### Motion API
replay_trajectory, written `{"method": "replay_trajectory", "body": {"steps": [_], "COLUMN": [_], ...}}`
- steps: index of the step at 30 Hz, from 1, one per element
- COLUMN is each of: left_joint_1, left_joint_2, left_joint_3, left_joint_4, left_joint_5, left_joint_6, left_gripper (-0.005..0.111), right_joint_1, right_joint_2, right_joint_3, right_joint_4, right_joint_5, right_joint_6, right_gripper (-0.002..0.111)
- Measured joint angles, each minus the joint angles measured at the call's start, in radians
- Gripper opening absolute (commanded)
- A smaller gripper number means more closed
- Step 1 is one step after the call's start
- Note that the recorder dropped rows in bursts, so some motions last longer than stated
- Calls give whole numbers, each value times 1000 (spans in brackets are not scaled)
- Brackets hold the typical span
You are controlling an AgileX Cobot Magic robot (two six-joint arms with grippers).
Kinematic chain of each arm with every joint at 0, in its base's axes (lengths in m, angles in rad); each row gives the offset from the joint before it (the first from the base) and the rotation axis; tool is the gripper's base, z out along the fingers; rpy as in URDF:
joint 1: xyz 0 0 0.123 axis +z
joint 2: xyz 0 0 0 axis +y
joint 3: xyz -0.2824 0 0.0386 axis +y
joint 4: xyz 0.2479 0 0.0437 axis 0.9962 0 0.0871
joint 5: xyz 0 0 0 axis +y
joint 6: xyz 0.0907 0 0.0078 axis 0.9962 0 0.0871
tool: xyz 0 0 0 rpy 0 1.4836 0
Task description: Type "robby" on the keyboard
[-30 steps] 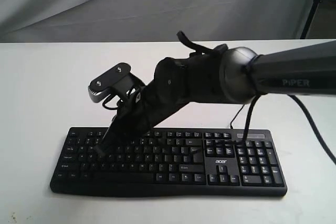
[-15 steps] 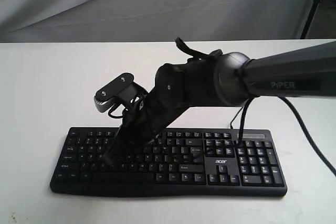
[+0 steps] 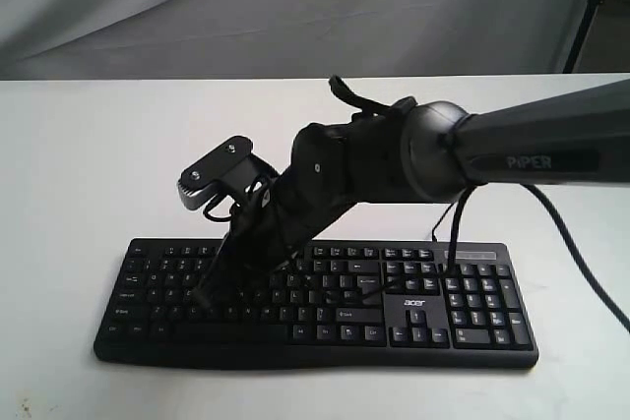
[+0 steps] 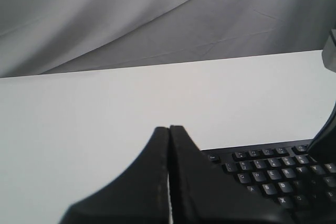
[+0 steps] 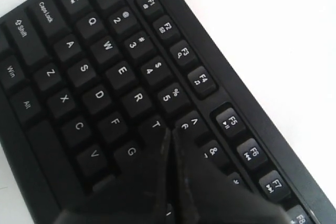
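Note:
The black keyboard point(image 3: 325, 328) with a white acer logo point(image 3: 414, 302) lies near the table's front edge. My right gripper point(image 3: 204, 300) reaches across from the right and points down at the left half of the keys. In the right wrist view the right gripper point(image 5: 169, 130) is shut with nothing between its fingers, its tip by the T key point(image 5: 156, 125), just past the R key point(image 5: 138, 98); whether it touches a key I cannot tell. My left gripper point(image 4: 169, 128) is shut and empty, hanging over bare table beside the keyboard's corner point(image 4: 262, 174). The left gripper is out of the exterior view.
The white table point(image 3: 89, 164) stretches round the keyboard, with a grey cloth backdrop point(image 3: 295, 7) behind. The right arm's thick black cable point(image 3: 583, 238) trails down to the right of the keyboard. A dark stand point(image 3: 591, 7) shows at the far right.
The right gripper's tip has shifted a little to the right and toward the keyboard's front rows, most of it in the first half second. The keyboard has stayed put.

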Motion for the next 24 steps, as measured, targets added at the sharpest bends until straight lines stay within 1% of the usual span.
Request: {"method": "replay_trajectory", "body": {"steps": [7,16,20,24], "left_joint_1": [0,0,0,0], "left_joint_2": [0,0,0,0], "left_joint_3": [0,0,0,0], "left_joint_4": [0,0,0,0], "left_joint_5": [0,0,0,0], "left_joint_6": [0,0,0,0], "left_gripper": [0,0,0,0], "right_joint_1": [0,0,0,0], "right_joint_2": [41,21,-60,-213], "right_joint_3": [0,0,0,29], "right_joint_4": [0,-4,-52,-174], "right_joint_5": [-15,-15,14,89], "right_joint_6": [0,2,38,160], "right_gripper": [0,0,0,0]}}
